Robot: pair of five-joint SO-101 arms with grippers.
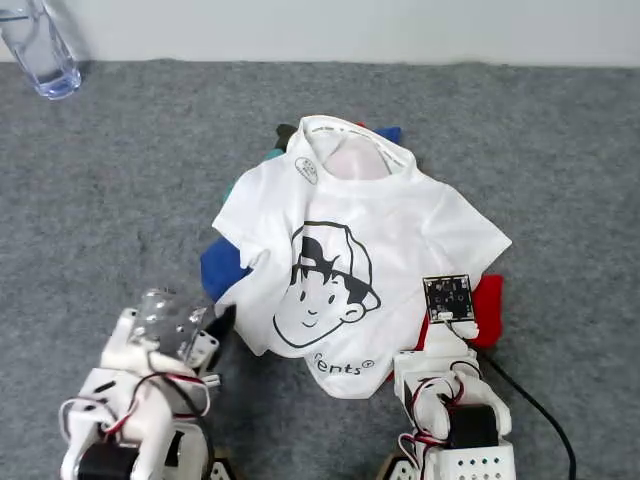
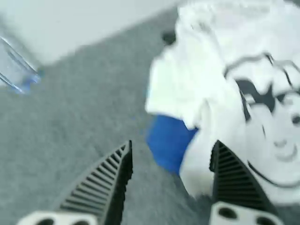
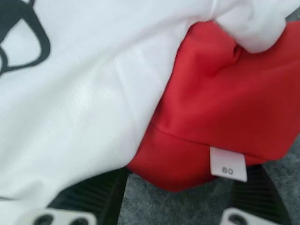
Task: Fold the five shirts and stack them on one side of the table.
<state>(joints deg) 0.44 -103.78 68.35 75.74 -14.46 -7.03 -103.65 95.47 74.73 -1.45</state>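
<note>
A white shirt [image 1: 345, 245] with a cartoon face lies spread on top of a pile in the middle of the table. A blue shirt [image 1: 222, 268] pokes out at the pile's left, a red shirt [image 1: 488, 305] at its right, and dark and teal cloth [image 1: 283, 138] at the far end. My left gripper [image 2: 171, 187] is open just short of the blue shirt [image 2: 171, 140] and the white shirt's edge [image 2: 225, 84]. My right gripper [image 3: 176, 201] is open, with the hem of the red shirt [image 3: 220, 108] and its white label [image 3: 228, 164] lying between its fingertips.
A clear glass [image 1: 40, 50] stands at the far left corner of the grey felt table [image 1: 110, 190]. Both arms [image 1: 140, 400] [image 1: 450, 410] sit at the near edge. A black cable [image 1: 540, 410] runs along the right arm.
</note>
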